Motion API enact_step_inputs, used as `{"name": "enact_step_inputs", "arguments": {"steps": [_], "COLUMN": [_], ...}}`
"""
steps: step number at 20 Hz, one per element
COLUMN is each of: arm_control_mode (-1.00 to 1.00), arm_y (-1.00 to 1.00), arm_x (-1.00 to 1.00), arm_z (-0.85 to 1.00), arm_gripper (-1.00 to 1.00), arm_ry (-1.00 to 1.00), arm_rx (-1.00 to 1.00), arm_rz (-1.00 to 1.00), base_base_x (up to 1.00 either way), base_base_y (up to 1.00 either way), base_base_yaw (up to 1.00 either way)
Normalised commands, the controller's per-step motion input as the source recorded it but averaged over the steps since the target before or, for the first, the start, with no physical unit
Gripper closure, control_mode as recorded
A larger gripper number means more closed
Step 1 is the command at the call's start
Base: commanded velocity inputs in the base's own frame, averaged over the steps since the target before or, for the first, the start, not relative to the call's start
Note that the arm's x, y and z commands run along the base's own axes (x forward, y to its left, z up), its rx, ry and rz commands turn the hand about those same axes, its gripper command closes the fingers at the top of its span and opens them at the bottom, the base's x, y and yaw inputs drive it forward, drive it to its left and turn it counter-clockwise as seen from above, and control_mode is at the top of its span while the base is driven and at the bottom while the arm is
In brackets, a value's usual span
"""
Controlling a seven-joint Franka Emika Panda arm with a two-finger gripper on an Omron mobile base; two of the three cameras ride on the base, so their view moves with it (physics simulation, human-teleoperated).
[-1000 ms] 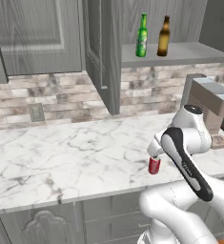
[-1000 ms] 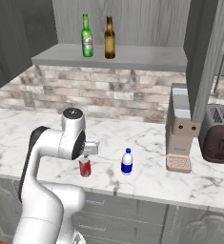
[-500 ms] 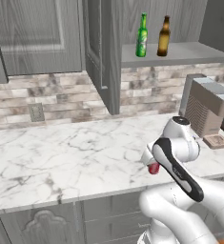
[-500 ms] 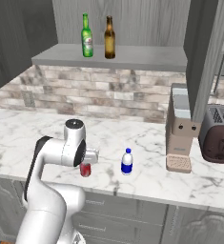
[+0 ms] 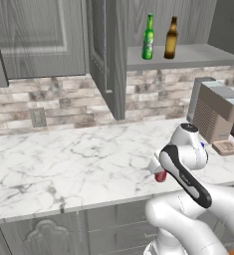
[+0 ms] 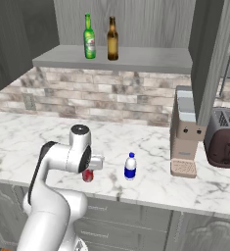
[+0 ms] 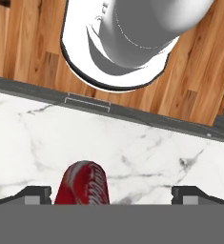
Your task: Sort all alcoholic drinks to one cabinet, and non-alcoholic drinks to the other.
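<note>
A red soda can [image 6: 87,175] stands near the front edge of the marble counter [image 6: 33,142]. My gripper [image 6: 90,165] hangs right above it. In the hand view the can [image 7: 85,183] rises between the two dark fingertips [image 7: 37,193], nearer the left one, and the gripper [image 7: 113,194] is open, with nothing gripped. In the left base view the can [image 5: 161,176] peeks out beside my forearm. The white bottle with the blue label [image 6: 130,166] stands just right of the can. The green bottle [image 6: 89,37] and the amber bottle [image 6: 112,39] stand side by side on the open cabinet shelf [image 6: 150,59].
A beige coffee machine [image 6: 185,132] and a dark toaster [image 6: 226,137] stand at the right of the counter. An open cabinet door [image 5: 106,55] hangs left of the shelf. A closed cabinet [image 5: 36,35] is further left. A wooden floor [image 7: 18,43] lies beyond the counter edge.
My arm has folded down and the hand has sunk toward the red can. The can and the bottles have stayed where they were.
</note>
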Motion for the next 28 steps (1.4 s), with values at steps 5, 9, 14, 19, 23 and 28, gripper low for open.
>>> {"name": "enact_step_inputs", "arguments": {"steps": [5,9,14,19,23,28], "arm_control_mode": [-1.0,-1.0,-1.0,-1.0,-1.0,-1.0], "arm_y": [0.0,0.0,0.0,0.0,0.0,0.0], "arm_x": [0.05,0.2,0.22,0.19,0.07,-0.01], "arm_z": [-0.16,-0.12,-0.22,-0.28,-0.23,-0.19], "arm_gripper": [-1.0,-1.0,-1.0,-1.0,-1.0,1.0], "arm_ry": [0.0,0.0,0.0,0.0,0.0,0.0], "arm_rx": [0.0,-0.01,-0.02,-0.01,-0.01,0.0], "arm_rz": [0.0,0.0,0.0,0.0,0.0,0.0], "base_base_x": [0.0,0.0,0.0,0.0,0.0,0.0], "base_base_y": [0.0,0.0,0.0,0.0,0.0,0.0], "base_base_yaw": [0.0,0.0,0.0,0.0,0.0,0.0]}}
